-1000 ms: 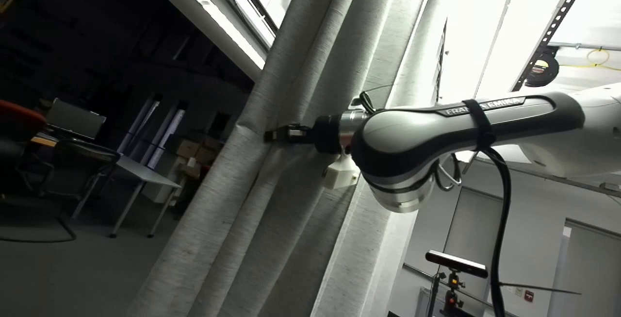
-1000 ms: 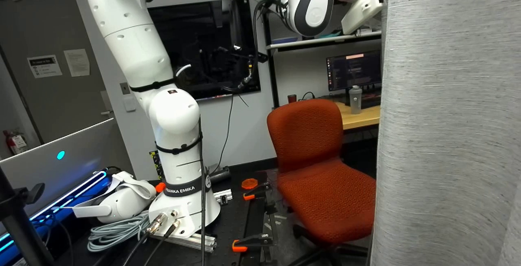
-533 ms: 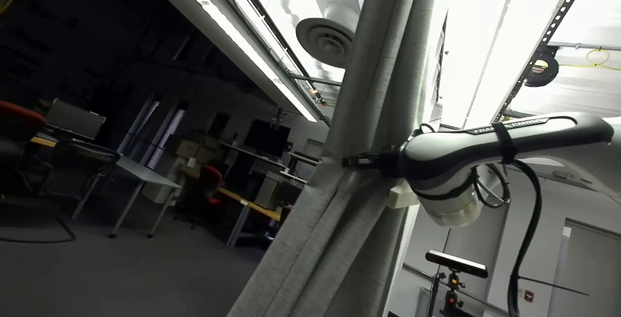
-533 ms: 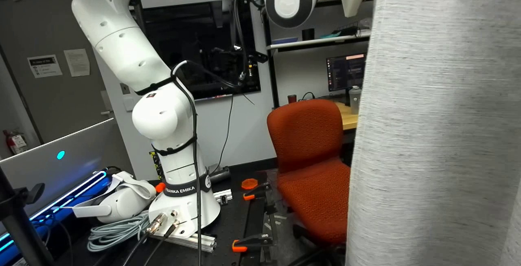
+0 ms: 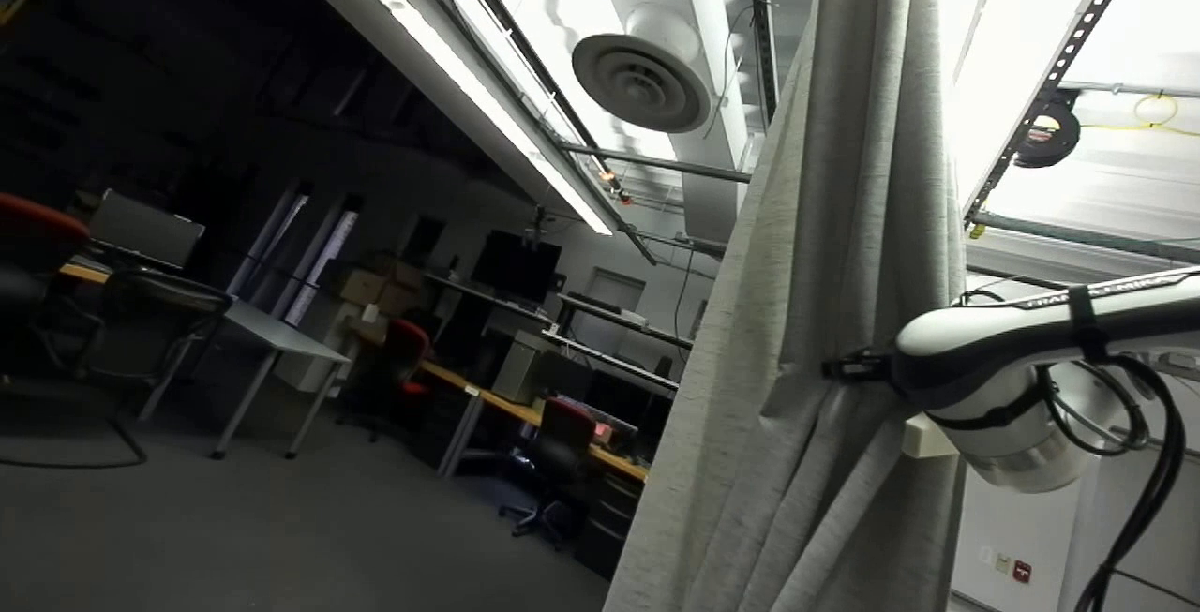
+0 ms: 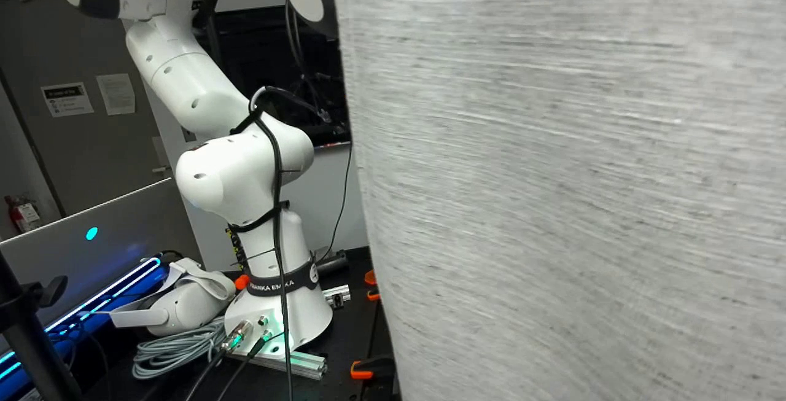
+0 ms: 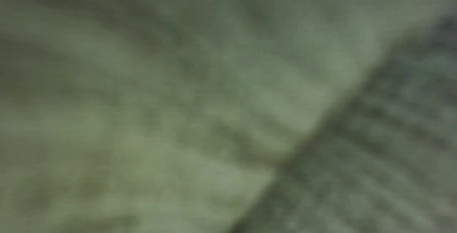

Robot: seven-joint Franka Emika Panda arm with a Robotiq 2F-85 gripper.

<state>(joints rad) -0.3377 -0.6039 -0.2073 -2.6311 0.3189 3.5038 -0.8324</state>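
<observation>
At the far end of the robot arm point(image 5: 994, 354), the black gripper point(image 5: 832, 369) has its jaws pressed together on a pinch of the grey curtain point(image 5: 853, 218). Creases fan downward from the pinched spot; above it the cloth falls in long pleats. Grip sits partway along the curtain's visible drop, with fabric both above and below. A pale block point(image 5: 926, 439) sits just below that end of the arm, close to the fabric; from where I stand I cannot tell whether they touch. Wrist view: blurred greenish-grey weave, crossed by a dark slanting edge.

Surroundings: in an exterior view the curtain fills more than half the width, near and large. Left of it, the white robot base point(image 6: 279, 321) stands on a black table point(image 6: 347, 339), beside a white headset point(image 6: 187, 303) and a coil of grey cable point(image 6: 175, 349). Deeper in the room, where the light is dim, I note a pale-topped table point(image 5: 281, 333), a red chair point(image 5: 567, 425) by a wooden desk point(image 5: 497, 402) and, overhead, a round vent point(image 5: 640, 82) beside a long strip light point(image 5: 469, 84)
</observation>
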